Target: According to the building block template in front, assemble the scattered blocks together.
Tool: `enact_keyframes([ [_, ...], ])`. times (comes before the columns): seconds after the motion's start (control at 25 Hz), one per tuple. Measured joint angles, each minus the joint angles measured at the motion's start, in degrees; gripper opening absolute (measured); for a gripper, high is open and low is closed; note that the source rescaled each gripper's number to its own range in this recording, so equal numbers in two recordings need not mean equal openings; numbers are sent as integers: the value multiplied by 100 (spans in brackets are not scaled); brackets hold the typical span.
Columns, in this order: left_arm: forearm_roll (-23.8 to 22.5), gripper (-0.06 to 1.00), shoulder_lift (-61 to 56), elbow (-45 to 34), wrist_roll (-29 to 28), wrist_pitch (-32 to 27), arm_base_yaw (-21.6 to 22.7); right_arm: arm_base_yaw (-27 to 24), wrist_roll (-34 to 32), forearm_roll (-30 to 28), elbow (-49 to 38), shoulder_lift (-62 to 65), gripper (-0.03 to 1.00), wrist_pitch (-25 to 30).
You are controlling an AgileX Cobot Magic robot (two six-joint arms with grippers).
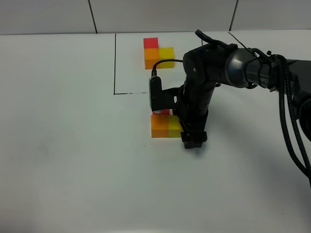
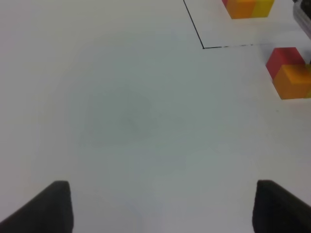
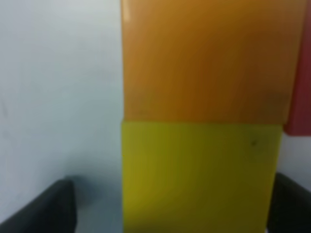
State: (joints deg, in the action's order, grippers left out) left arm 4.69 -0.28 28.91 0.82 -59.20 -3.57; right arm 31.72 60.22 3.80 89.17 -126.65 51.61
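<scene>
The right gripper has its jaws open, one finger on each side of the yellow block, with a gap showing on at least one side, so it is not squeezing it. The orange block touches the yellow one just past the jaws, and the red block touches the orange one at its side. From above, the right arm hides most of the red block and part of the yellow one. The left gripper is open too, with nothing between its fingers, only bare white table. The three blocks sit far off from it, cut off at the picture edge. The pattern blocks sit farther away, inside thin black lines. There is lots of open table all around.
</scene>
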Motion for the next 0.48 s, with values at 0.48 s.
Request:
enact_keyframes([
  [0.48, 0, 72, 0, 0, 0, 0, 0, -827, -2038, -477, -4, 1116, 93, 124],
])
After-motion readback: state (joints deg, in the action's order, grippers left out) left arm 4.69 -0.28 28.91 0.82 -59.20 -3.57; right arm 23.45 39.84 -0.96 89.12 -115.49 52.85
